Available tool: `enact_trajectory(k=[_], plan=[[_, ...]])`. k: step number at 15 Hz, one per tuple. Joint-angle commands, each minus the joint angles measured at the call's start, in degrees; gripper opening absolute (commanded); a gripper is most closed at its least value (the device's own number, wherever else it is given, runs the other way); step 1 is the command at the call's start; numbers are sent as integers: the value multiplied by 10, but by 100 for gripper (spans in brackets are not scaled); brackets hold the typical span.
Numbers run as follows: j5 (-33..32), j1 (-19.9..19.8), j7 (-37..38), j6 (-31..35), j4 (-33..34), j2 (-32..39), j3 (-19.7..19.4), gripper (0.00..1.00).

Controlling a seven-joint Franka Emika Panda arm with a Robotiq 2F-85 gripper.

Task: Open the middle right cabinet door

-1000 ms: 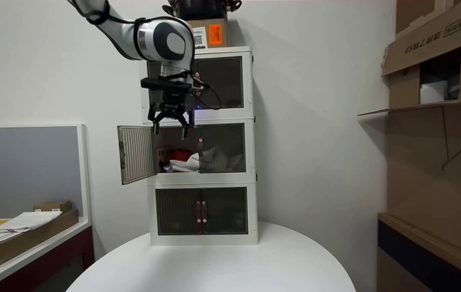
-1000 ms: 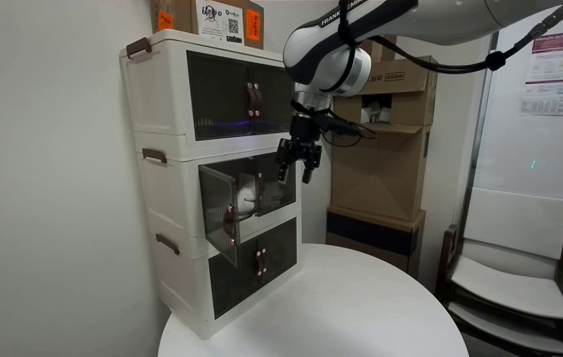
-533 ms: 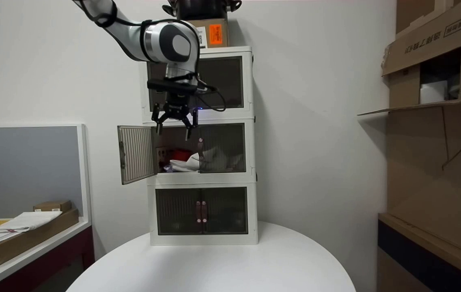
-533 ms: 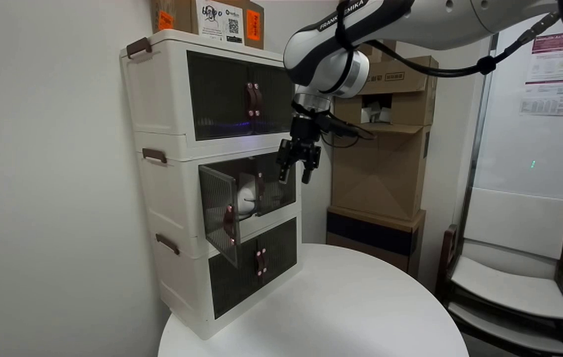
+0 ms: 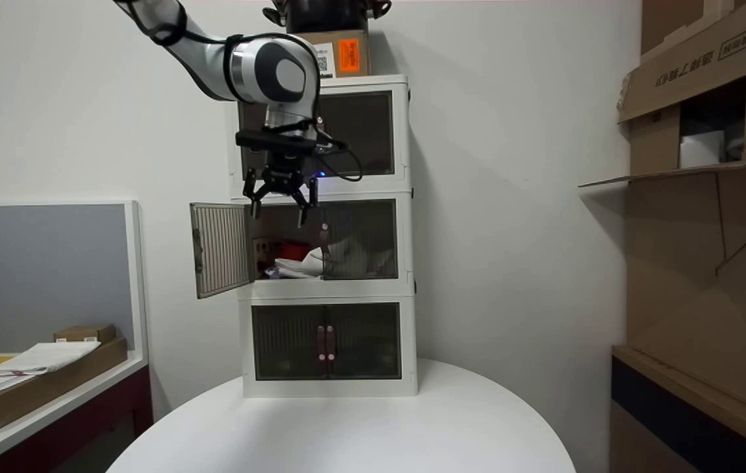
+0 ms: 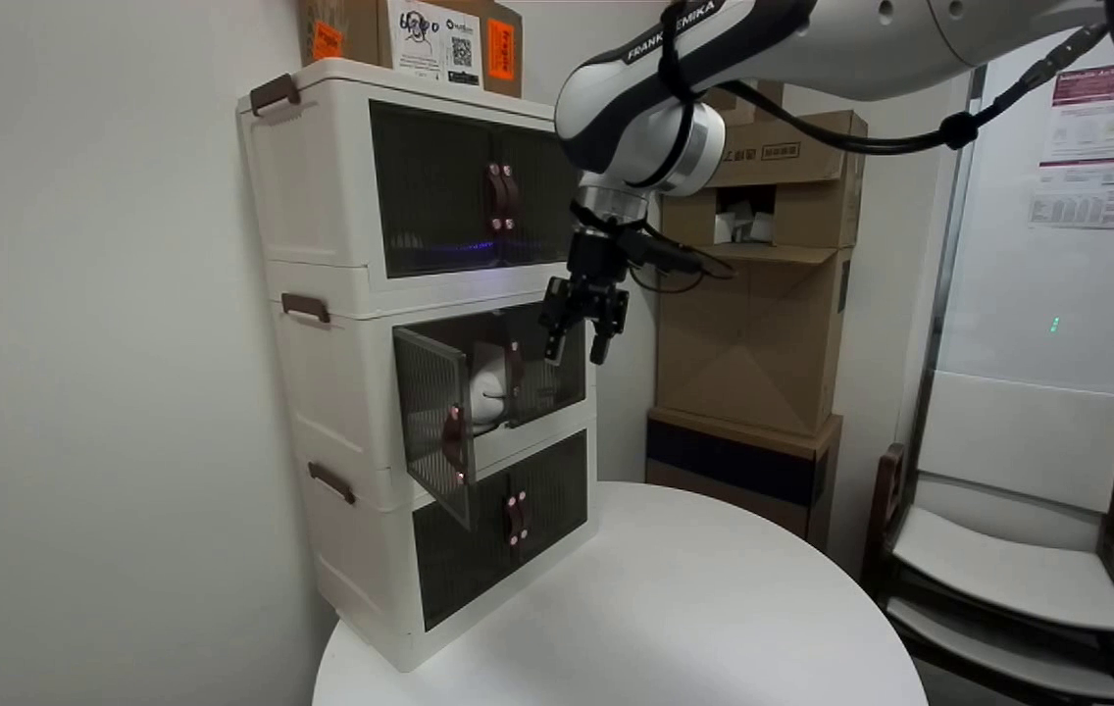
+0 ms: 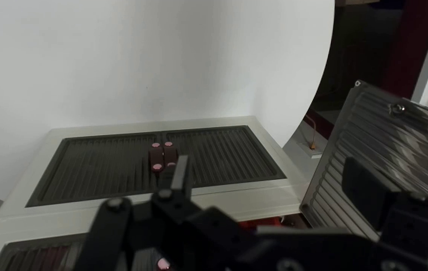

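The middle tier (image 5: 330, 288) of white boxes holds a red item (image 5: 294, 250) and something white (image 5: 302, 265); the middle right cabinet door (image 5: 365, 238) is closed (its twin (image 5: 222, 249) swung outward), the gripper (image 5: 278, 219) hanging before them, jaws spread

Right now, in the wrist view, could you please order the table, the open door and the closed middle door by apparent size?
1. Table
2. Open door
3. Closed middle door, partly out of view

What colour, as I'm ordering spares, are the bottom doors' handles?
The handles are dark reddish brown with pink studs, clearest in the wrist view.
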Motion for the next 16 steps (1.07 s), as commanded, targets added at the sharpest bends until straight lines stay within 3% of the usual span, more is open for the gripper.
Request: enact_trajectory(k=[1, 6, 10, 16], plan=[[13, 4, 1, 49, -15, -2, 7, 100], [91, -10, -38, 136, -51, -6, 7, 100], [202, -28, -162, 207, -78, 4, 10, 100], [289, -53, -311, 227, -81, 25, 5, 100]])
